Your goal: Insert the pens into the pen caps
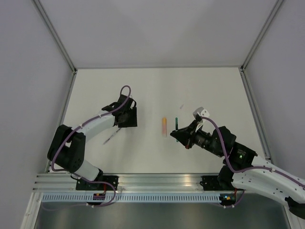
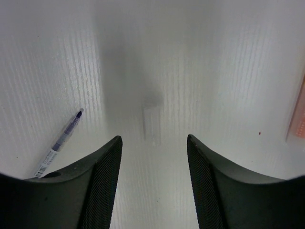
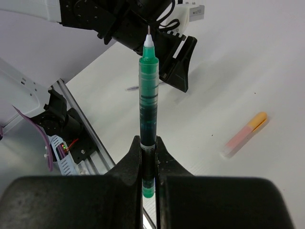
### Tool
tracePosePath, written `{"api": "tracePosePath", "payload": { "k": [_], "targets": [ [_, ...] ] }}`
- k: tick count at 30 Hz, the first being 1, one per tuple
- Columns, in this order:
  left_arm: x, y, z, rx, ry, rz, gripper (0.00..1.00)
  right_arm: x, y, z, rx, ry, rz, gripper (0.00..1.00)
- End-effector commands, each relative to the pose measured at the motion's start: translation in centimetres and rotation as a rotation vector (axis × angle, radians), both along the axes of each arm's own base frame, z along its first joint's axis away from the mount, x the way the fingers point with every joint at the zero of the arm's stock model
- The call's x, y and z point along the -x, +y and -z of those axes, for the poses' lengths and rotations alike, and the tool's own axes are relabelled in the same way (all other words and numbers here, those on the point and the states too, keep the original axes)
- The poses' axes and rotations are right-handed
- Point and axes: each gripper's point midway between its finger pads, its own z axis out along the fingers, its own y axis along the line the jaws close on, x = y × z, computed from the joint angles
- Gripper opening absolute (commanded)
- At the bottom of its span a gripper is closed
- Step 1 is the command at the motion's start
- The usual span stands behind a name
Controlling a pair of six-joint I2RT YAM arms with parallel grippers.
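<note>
My right gripper (image 3: 148, 143) is shut on a dark green pen (image 3: 148, 100), uncapped, its tip pointing away towards the left arm; it also shows in the top view (image 1: 175, 124) at my right gripper (image 1: 178, 134). An orange-pink pen (image 1: 164, 126) lies on the table just left of it and shows in the right wrist view (image 3: 245, 134). My left gripper (image 2: 153, 139) is open, low over the table, with a pale translucent cap (image 2: 152, 125) lying just ahead between its fingers. A pale pen with a dark tip (image 2: 61, 143) lies to its left, also seen from above (image 1: 112, 136).
The white table (image 1: 214, 86) is bounded by grey walls and a metal rail (image 1: 157, 182) at the near edge. A small grey piece (image 1: 181, 106) lies beyond the green pen. The orange-pink pen's end shows at the left wrist view's right edge (image 2: 298, 119).
</note>
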Motion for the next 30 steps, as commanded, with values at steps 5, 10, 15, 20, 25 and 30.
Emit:
{"api": "tracePosePath", "payload": {
  "k": [5, 10, 15, 20, 25, 30],
  "targets": [
    [-0.8, -0.1, 1.9, -0.041, 0.041, 0.014, 0.59, 0.7, -0.1, -0.5, -0.018, -0.031, -0.033, 0.00],
    [-0.8, -0.1, 3.2, -0.069, 0.074, 0.026, 0.56, 0.6, -0.2, -0.5, -0.020, -0.034, -0.027, 0.00],
    [-0.6, 0.3, 4.3, -0.130, 0.106, 0.032, 0.52, 0.6, -0.1, -0.4, -0.022, -0.034, -0.031, 0.00],
    [-0.4, 0.9, 5.1, -0.182, 0.129, 0.032, 0.42, 0.6, -0.1, -0.3, -0.020, -0.031, -0.027, 0.00],
    [0.4, 1.0, 5.5, -0.207, 0.165, 0.045, 0.42, 0.5, -0.1, -0.4, -0.023, -0.033, -0.025, 0.00],
    [0.8, 0.1, 5.3, -0.184, 0.181, 0.068, 0.41, 0.6, -0.2, -0.4, -0.028, -0.033, -0.026, 0.00]
  ]
}}
